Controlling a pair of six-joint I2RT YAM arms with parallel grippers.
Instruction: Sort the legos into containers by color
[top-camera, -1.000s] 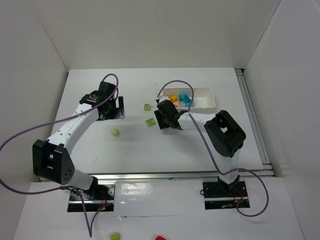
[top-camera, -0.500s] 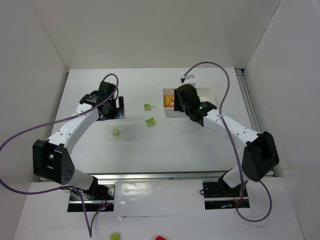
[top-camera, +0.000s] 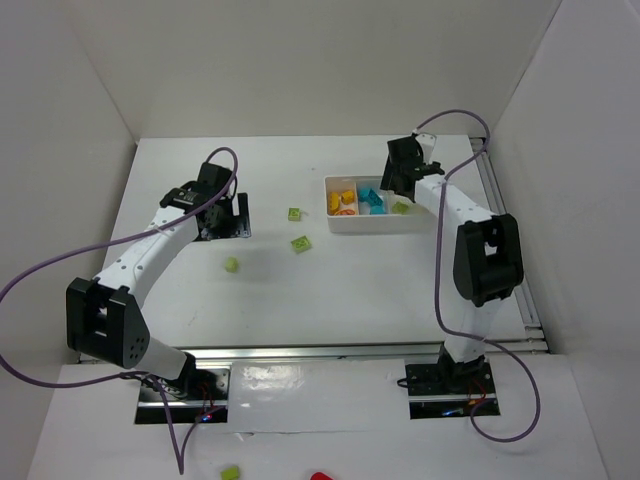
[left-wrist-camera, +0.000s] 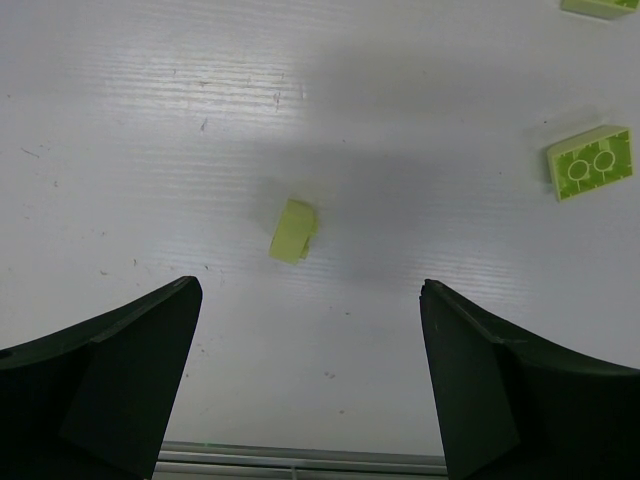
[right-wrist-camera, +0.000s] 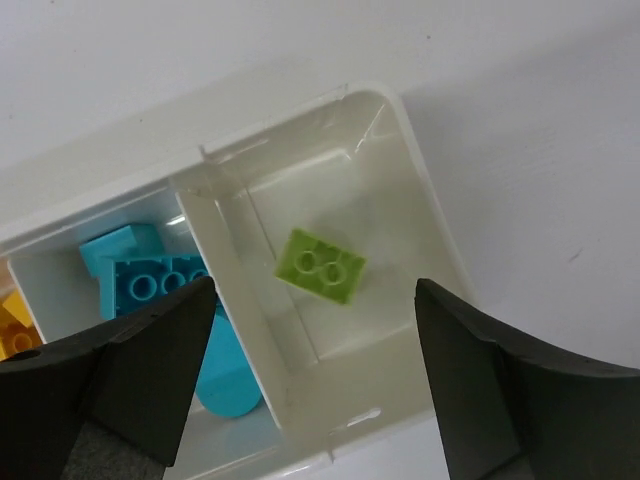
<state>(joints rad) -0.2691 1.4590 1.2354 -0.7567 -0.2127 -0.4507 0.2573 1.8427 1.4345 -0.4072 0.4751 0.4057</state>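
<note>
The white three-compartment tray (top-camera: 375, 226) holds orange legos (top-camera: 343, 200) on the left, cyan ones (top-camera: 372, 198) in the middle and one lime green brick (top-camera: 401, 208) on the right. My right gripper (top-camera: 402, 178) hangs open over the right compartment; in the right wrist view the green brick (right-wrist-camera: 322, 265) lies free on the floor there, between the open right gripper's (right-wrist-camera: 312, 292) fingers. Three green legos (top-camera: 294, 214) (top-camera: 300, 243) (top-camera: 231, 265) lie loose on the table. My left gripper (left-wrist-camera: 310, 295) stands open and empty, short of the small green lego (left-wrist-camera: 293, 230).
Cyan bricks (right-wrist-camera: 150, 285) fill the compartment beside the divider wall (right-wrist-camera: 235, 310). A green two-stud brick (left-wrist-camera: 590, 162) lies to the right in the left wrist view. White walls enclose the table, and a metal rail (top-camera: 505, 240) runs along its right edge.
My right arm swung from mid-table up to the tray's right compartment and opened; the green brick now lies in that compartment. The left arm has not moved.
</note>
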